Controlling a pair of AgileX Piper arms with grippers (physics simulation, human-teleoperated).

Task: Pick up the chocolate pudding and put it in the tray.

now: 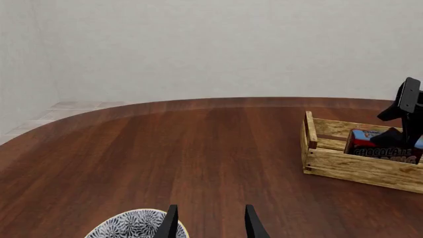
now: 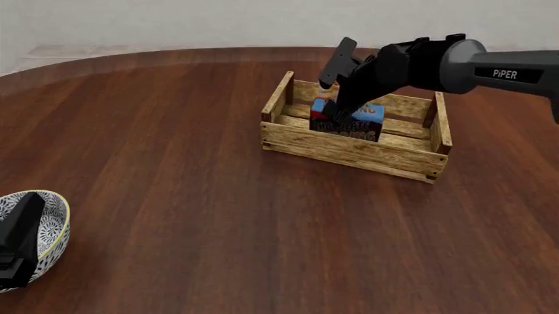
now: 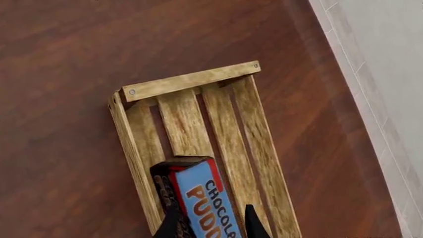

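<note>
The chocolate pudding (image 2: 350,122) is a small carton with a blue top and dark brown front. It stands inside the tray (image 2: 349,149), a light wooden slatted crate at the far middle-right of the table. My right gripper (image 2: 341,108) reaches down into the tray, its fingers straddling the carton (image 3: 198,198) at about the same spread as my open left gripper. The tray's end board (image 3: 191,79) lies beyond the carton. My left gripper (image 1: 210,223) is open and empty at the near left. From it I see the tray (image 1: 357,168) and the carton (image 1: 380,147).
A white patterned bowl (image 2: 54,222) sits at the near left edge, right beside my left arm; it also shows in the left wrist view (image 1: 132,224). The round wooden table's far edge (image 2: 175,55) meets a pale floor and wall.
</note>
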